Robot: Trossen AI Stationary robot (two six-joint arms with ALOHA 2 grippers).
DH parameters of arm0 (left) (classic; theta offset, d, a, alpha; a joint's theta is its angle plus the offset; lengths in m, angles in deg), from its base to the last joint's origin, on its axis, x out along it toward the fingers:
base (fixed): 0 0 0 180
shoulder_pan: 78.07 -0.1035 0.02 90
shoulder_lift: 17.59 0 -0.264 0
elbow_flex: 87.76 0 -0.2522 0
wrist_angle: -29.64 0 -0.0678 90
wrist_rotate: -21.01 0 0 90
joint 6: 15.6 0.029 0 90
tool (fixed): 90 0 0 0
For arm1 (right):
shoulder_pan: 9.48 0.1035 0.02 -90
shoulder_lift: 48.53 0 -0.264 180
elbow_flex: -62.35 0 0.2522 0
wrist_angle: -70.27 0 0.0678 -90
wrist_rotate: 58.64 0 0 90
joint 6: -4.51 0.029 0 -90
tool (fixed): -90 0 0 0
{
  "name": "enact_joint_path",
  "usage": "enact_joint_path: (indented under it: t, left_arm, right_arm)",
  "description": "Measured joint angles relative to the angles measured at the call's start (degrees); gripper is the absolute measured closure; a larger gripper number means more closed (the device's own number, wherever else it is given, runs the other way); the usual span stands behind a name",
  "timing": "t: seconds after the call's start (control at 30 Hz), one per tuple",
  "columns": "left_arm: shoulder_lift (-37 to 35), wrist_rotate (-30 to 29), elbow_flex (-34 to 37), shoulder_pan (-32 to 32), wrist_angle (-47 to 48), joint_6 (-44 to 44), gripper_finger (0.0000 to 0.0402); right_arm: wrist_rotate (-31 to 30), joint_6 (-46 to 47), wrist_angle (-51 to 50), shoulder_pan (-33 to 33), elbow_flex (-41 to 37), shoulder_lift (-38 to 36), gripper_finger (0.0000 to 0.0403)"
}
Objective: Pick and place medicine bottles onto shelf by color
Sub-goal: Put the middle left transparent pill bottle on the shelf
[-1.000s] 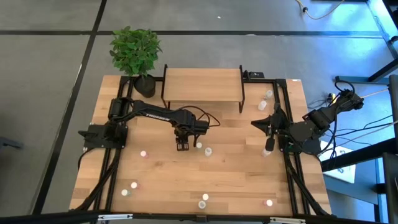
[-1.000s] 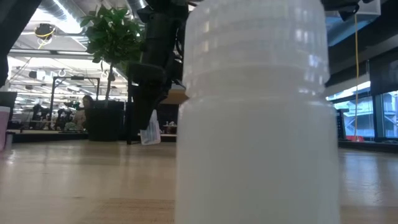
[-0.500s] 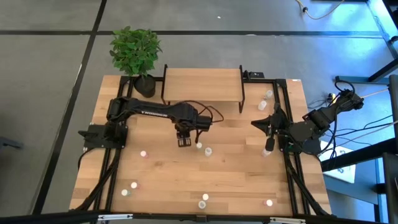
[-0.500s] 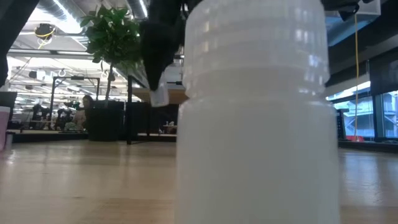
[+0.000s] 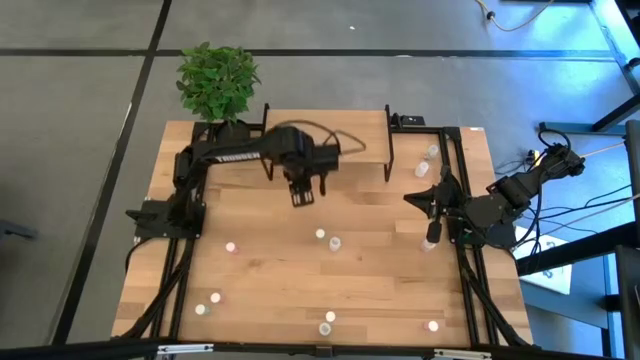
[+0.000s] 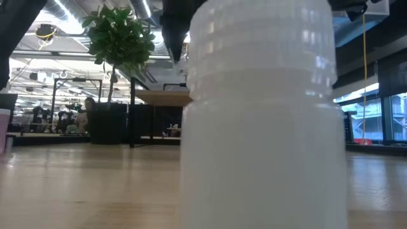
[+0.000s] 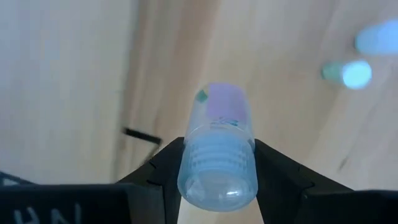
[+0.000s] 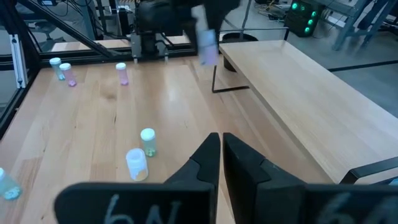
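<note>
My left gripper (image 5: pixel 302 196) hangs above the table just in front of the shelf's near edge, shut on a small whitish bottle (image 7: pixel 217 152) with a pale cap. The bottle also shows in the right wrist view (image 8: pixel 206 36). The shelf (image 5: pixel 325 135) is a light-wood board on a black frame at the table's far side. Several more bottles stand on the table, two of them near its middle (image 5: pixel 320 235) (image 5: pixel 335 243). My right gripper (image 8: pixel 221 152) is shut and empty at the table's right edge. My left gripper pinches the bottle at its ribbed cap end (image 7: pixel 217 163) between its two fingers (image 7: pixel 163 165). The fingers come from above, pointing down. The bottle hangs below them, cap up, clear of the table.
A potted plant (image 5: pixel 218 85) stands at the far left corner, beside the shelf. Bottles stand along the near edge (image 5: pixel 330 318) (image 5: pixel 432 325), at the left (image 5: pixel 230 246) and at the far right (image 5: pixel 432 152). One bottle (image 6: pixel 264 114) fills the low view.
My left gripper has risen and gone toward the table's far edge, up to the shelf's near edge. It stays shut on the bottle, which has been lifted well clear of the table.
</note>
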Motion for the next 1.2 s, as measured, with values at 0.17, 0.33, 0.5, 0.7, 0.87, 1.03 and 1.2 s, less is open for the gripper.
enact_joint_path:
  t: [0.17,0.33,0.5,0.7,0.87,1.03,1.2]
  left_arm:
    - [0.01,-0.7,-5.12,-4.84,-0.01,2.07,0.0253]
    - [-0.02,-0.73,-8.97,-9.53,-0.02,2.54,0.0253]
    - [-0.02,-0.74,-9.22,-12.77,-0.02,5.43,0.0253]
    - [-0.02,-1.17,-9.02,-17.12,-0.02,6.58,0.0253]
    - [0.04,-1.01,-8.98,-19.24,-0.02,7.04,0.0253]
    - [0.15,-0.76,-8.93,-20.56,-0.02,4.25,0.0253]
    - [0.15,-0.09,-8.81,-21.45,-0.05,3.52,0.0253]
  right_arm:
    - [0.0,0.02,0.02,0.0,0.0,-0.01,0.038]
    - [0.0,0.01,0.02,0.0,0.0,-0.01,0.0379]
    - [0.0,0.02,0.0,0.0,0.0,-0.01,0.0379]
    - [0.0,0.02,0.01,0.0,0.0,-0.01,0.0379]
    - [0.0,0.02,0.02,0.0,0.0,-0.01,0.0379]
    - [0.0,0.01,0.01,0.01,0.0,-0.01,0.0379]
    - [0.0,0.02,0.02,0.01,0.0,-0.01,0.0379]
